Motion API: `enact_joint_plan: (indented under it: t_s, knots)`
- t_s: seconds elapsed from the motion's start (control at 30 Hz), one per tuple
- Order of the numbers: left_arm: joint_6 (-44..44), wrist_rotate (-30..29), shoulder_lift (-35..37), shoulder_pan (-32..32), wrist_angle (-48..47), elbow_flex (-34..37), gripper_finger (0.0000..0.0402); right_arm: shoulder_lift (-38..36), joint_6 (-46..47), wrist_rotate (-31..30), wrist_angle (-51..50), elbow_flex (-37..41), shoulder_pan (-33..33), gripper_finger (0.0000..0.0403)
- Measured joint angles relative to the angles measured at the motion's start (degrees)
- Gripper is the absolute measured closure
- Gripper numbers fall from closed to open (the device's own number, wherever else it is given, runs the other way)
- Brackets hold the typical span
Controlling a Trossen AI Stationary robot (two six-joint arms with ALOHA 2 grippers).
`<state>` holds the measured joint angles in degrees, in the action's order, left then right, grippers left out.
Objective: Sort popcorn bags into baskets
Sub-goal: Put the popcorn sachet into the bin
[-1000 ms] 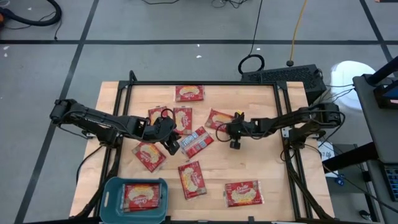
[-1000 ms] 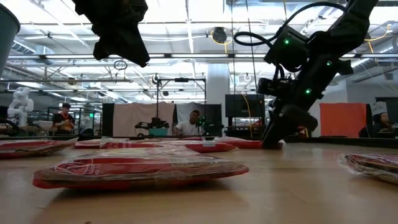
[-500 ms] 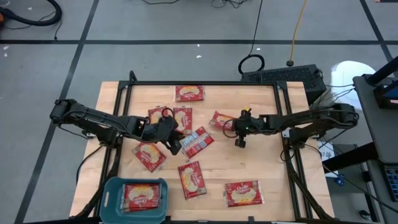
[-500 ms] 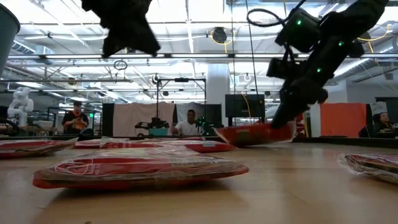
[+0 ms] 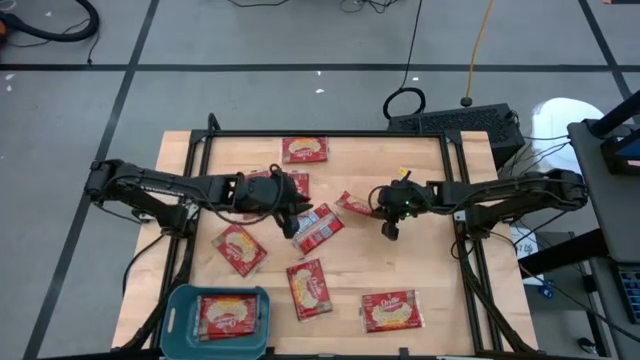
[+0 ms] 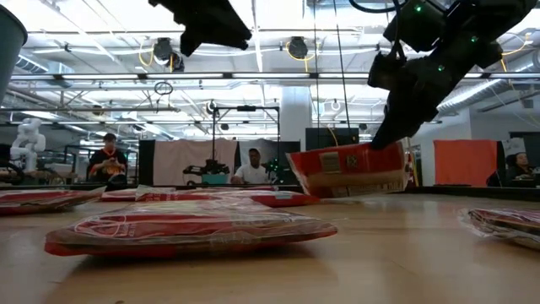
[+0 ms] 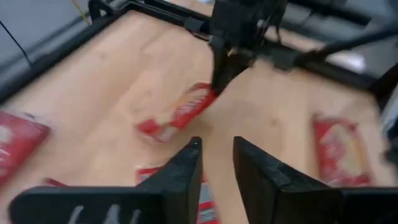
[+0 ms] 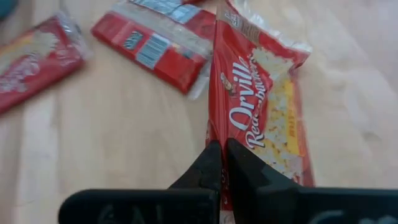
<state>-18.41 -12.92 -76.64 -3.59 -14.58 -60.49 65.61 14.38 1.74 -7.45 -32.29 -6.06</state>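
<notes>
Right gripper (image 5: 382, 209) pinching a popcorn bag (image 5: 355, 205) off desk (image 5: 440, 290); left gripper (image 7: 216, 163) narrowly open, empty. One bag in basket (image 5: 178, 318), approx. seven left.

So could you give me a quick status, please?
Right gripper shut on popcorn bag, lifted off table. Left gripper empty, hovering mid-table. Basket holds one bag.

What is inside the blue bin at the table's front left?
One red popcorn bag lies flat in the bin, picture side up. Whether another bag lies under it cannot be seen.
</notes>
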Motion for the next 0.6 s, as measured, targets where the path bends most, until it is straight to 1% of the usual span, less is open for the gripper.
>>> enact_joint_plan:
  t_s: [0.1,0.17,0.23,0.27,0.37,0.5,0.6]
  knots:
    - [4.35,0.07,-3.32,1.54,0.28,-3.34,0.0258,-0.27,1.26,3.62,0.36,0.00,0.00,0.0403]
    - [6.21,1.28,-5.97,2.45,-1.08,-4.94,0.0226,-0.39,2.45,6.34,1.01,-0.01,0.00,0.0403]
    - [7.58,3.19,-8.90,3.02,0.11,-6.79,0.0193,-0.81,3.49,9.13,1.46,-0.02,0.00,0.0403]
    - [8.13,3.94,-10.23,3.10,-0.75,-7.42,0.0178,-0.93,4.27,10.59,2.26,-0.01,0.00,0.0403]
    - [9.57,5.20,-14.48,2.98,0.21,-10.23,0.0138,-1.68,6.44,13.79,3.75,-0.11,-0.34,0.0403]
    - [12.91,5.42,-18.84,2.26,-0.01,-12.74,0.0100,-1.93,9.34,17.40,4.13,-0.07,-1.02,0.0403]
    - [15.31,6.23,-21.22,1.96,-0.15,-13.93,0.0083,-1.97,11.24,19.39,5.51,-0.09,-1.12,0.0403]
